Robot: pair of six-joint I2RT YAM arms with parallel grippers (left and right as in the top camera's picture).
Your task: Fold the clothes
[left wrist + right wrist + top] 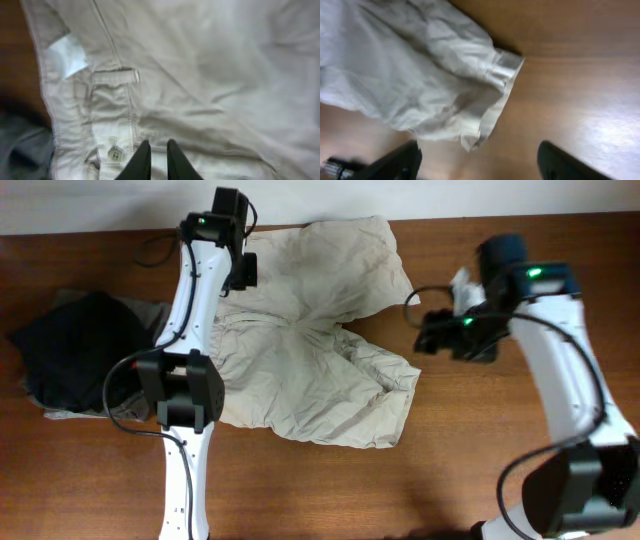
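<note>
Crumpled beige shorts [310, 340] lie spread on the wooden table, waistband to the left, legs to the right. My left gripper [243, 270] hovers over the waistband at the far left; in the left wrist view its fingers [156, 145] are nearly together just right of the waist button [115, 154], over flat cloth [210, 75]. My right gripper [435, 330] is wide open and empty, right of the shorts. In the right wrist view its jaws [479, 150] are above bare wood, next to a leg hem [502, 70] of the shorts.
A pile of dark clothes [75, 350] lies at the table's left edge, with a grey garment [150, 310] under it next to the shorts. Bare wood [470, 440] lies right of and in front of the shorts.
</note>
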